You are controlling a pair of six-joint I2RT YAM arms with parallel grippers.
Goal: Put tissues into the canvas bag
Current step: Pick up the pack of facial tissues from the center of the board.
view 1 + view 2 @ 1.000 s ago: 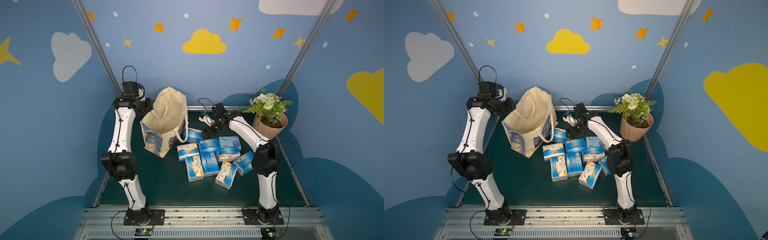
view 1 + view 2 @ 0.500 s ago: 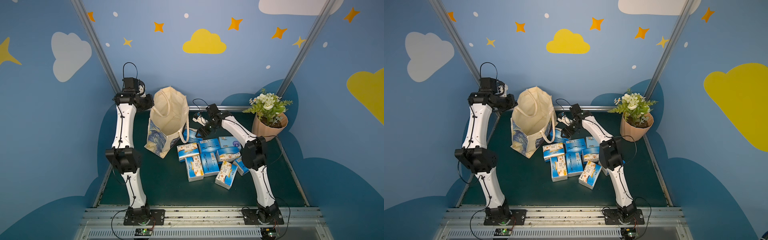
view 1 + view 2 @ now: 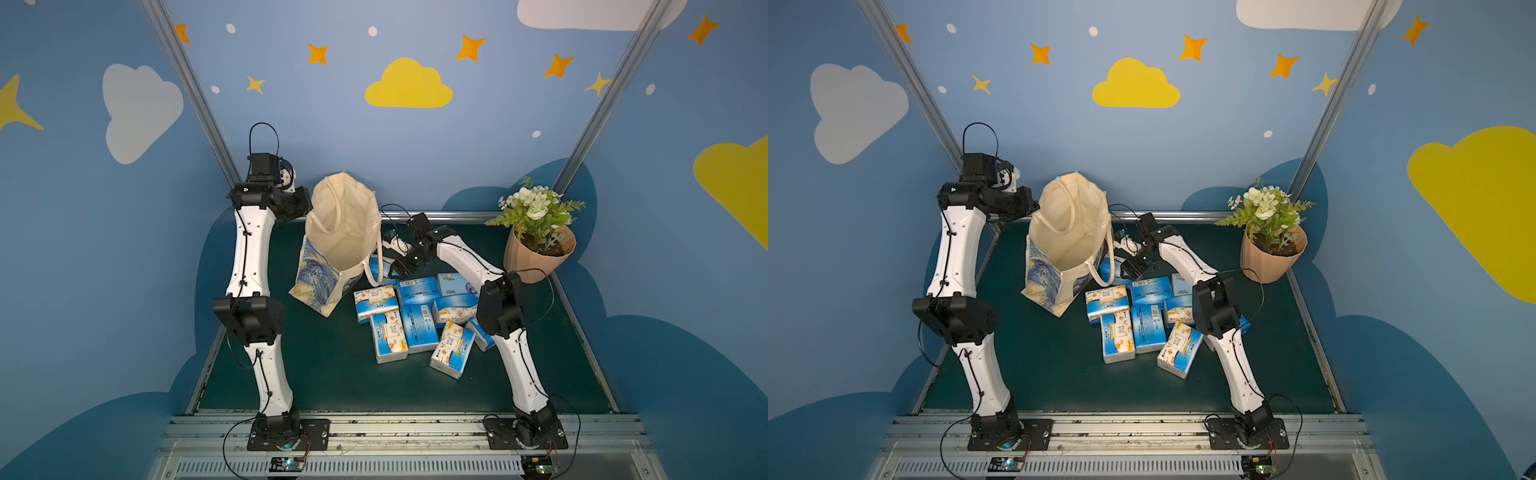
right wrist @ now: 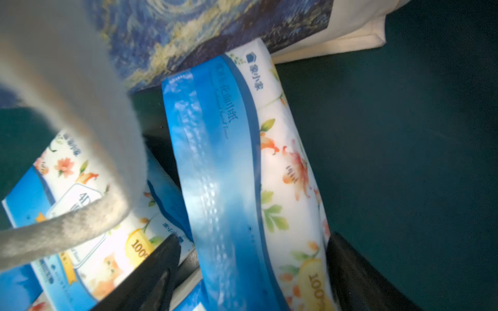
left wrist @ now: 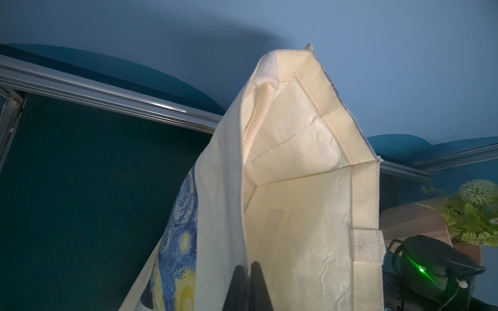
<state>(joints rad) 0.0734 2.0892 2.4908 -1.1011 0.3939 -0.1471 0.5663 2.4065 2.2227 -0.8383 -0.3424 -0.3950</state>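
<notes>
A cream canvas bag (image 3: 337, 232) with a swirling blue-and-yellow painting printed on its outside stands on a dark green table (image 3: 332, 382). It is left of centre and towards the far edge. Its mouth gapes wide in both top views (image 3: 1068, 232).

The left gripper (image 5: 249, 265) is clamped on the bag's left rim. In the left wrist view its two black fingers (image 5: 258, 285) press together with the cloth edge between them.

Just right of the bag, soft brick-shaped tissue packs (image 3: 415, 316) in blue-and-white plastic wrap, several with orange prints, lie in a loose cluster at the middle of the table. They touch one another (image 3: 1142, 316).

The right gripper (image 3: 397, 270) reaches down at the far left end of this cluster, just beside the bag's right wall. In the right wrist view its jaws are spread wide, one on each side of a tissue pack (image 4: 229, 161). This pack stands on its long edge, showing a blue band and orange flowers. One finger is clear of the wrap; whether the other touches it cannot be told. The bag's cream handle (image 4: 80, 121) hangs blurred close to that camera.

A beige faceted flowerpot (image 3: 540, 257) holding white flowers and green leaves stands at the far right.
</notes>
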